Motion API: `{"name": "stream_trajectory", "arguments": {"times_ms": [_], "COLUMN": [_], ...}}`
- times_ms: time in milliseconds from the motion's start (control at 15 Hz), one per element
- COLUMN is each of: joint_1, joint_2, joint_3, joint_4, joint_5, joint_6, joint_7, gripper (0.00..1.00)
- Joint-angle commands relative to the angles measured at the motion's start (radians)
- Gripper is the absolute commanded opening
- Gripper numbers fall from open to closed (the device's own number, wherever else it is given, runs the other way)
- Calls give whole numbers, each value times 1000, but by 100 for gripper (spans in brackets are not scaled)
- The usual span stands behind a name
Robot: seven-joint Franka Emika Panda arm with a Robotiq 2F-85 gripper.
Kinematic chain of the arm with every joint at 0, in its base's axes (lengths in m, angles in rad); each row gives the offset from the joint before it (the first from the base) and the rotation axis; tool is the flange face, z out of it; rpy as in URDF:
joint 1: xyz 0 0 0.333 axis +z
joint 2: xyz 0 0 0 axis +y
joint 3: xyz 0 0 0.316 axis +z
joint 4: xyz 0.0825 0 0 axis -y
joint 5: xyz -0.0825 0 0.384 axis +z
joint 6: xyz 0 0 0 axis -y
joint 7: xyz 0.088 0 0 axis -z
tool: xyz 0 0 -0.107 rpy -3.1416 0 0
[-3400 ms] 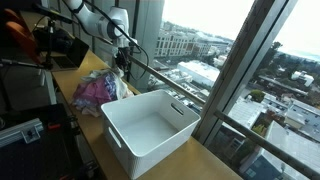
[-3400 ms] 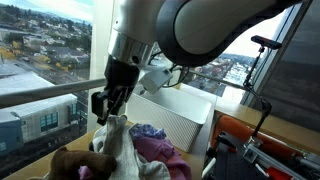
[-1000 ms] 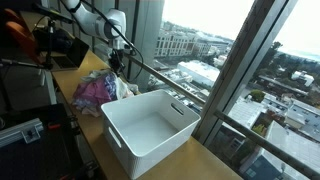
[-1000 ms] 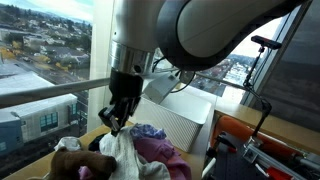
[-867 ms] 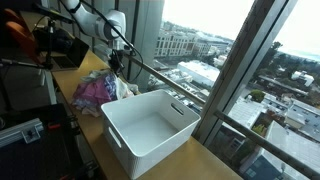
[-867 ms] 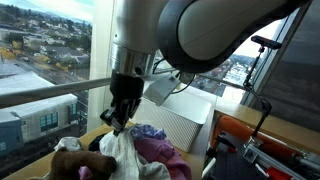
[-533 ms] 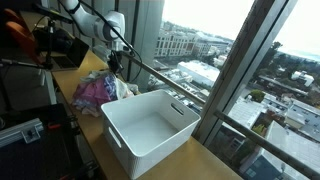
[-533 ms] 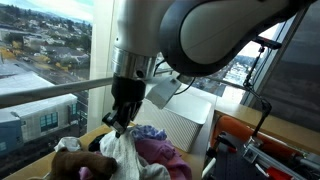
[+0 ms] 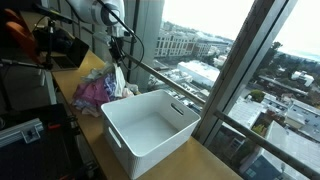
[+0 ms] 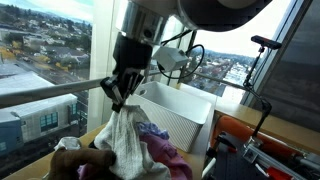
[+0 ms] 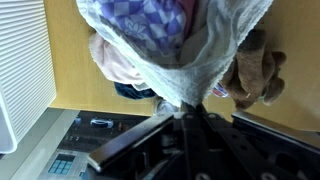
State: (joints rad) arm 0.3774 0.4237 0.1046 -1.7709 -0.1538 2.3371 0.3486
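An exterior view looks from high up and some way off, along the wooden counter [image 9: 205, 162]. The window [image 9: 235, 50] is on the right, the white bin [image 9: 122, 140] is near, and the pile of clothes [image 9: 93, 92] lies farther away. An exterior view stands low and very near the same pile, facing the opposite way, so the window is on its left and the bin is behind. The wrist view looks straight down past the gripper [image 11: 186, 108] at the white cloth [image 11: 195, 62]. All three views share the pile and the bin.
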Motion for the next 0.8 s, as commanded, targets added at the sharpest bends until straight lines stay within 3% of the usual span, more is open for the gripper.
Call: {"name": "stream_trajectory", "arguments": {"times_ms": [0, 267, 733], "joint_1": [-14, -59, -225], "joint_2": [-132, -256, -483], "joint_3": [7, 2, -34], "joint_4": [-42, -55, -23], "joint_5": [-4, -5, -11], "joint_6": [-26, -61, -105], "joint_7": [12, -3, -19], "gripper": [1, 1, 1]}}
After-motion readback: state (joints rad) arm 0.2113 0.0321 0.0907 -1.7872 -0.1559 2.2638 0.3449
